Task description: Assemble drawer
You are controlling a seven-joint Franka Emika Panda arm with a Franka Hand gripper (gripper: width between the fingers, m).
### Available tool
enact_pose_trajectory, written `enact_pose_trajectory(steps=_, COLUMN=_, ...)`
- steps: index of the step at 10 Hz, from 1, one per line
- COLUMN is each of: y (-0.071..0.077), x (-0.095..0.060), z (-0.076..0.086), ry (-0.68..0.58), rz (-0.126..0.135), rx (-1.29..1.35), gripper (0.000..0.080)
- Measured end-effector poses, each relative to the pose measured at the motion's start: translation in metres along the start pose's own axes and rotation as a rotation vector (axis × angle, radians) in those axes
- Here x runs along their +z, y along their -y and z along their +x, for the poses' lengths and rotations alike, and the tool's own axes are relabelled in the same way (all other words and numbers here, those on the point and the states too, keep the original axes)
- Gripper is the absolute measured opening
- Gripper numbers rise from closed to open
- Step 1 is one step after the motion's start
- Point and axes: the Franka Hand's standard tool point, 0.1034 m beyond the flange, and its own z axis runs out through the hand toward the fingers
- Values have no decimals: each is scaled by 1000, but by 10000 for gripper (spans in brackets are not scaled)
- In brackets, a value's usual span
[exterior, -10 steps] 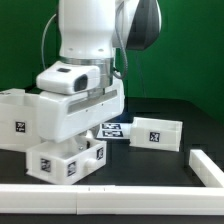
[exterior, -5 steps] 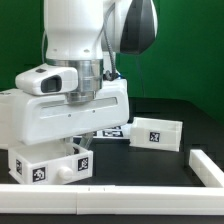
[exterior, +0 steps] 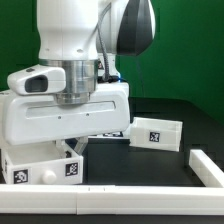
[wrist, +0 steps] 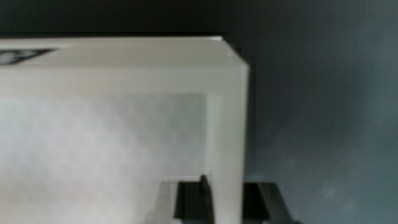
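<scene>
**Fig. 1.** Pincer [wrist: 226, 203] clamped on 1 thin side wall of the near tray [exterior: 45, 171], which sits directly beneath it. The 2nd tray [exterior: 155, 133] lies well apart. Hollow plastic probably handles light, stiff and slick, so a thin upright wall is the likeliest hold.

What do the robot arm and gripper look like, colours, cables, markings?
The arm is glossy white with rounded shells, a black joint cap and a grey ring at the wrist. Thin dark cables run beside it. The gripper has a wide white body and two dark fingers. No markings show.
</scene>
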Motion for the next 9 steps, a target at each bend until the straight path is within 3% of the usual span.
enact_pose_trajectory(steps=1, y=2, x=0, z=4, ry=-1, rz=-5, rx=95, gripper=33)
enact_pose_trajectory(steps=4, y=3, x=0, z=3, ry=0, rz=-4, rx=62, gripper=42)
enact_pose_trajectory(steps=6, y=3, x=0, z=3, ry=0, rz=-4, rx=62, gripper=392)
enact_pose_trajectory(steps=7, y=3, x=0, z=3, ry=0, rz=-4, rx=62, gripper=392)
enact_pose_trajectory(steps=8, y=2, x=-1, z=4, ry=-1, rz=-5, rx=63, gripper=567)
enact_pose_trajectory(steps=9, y=2, x=-16, z=4, ry=5, rz=-3, rx=139, gripper=624)
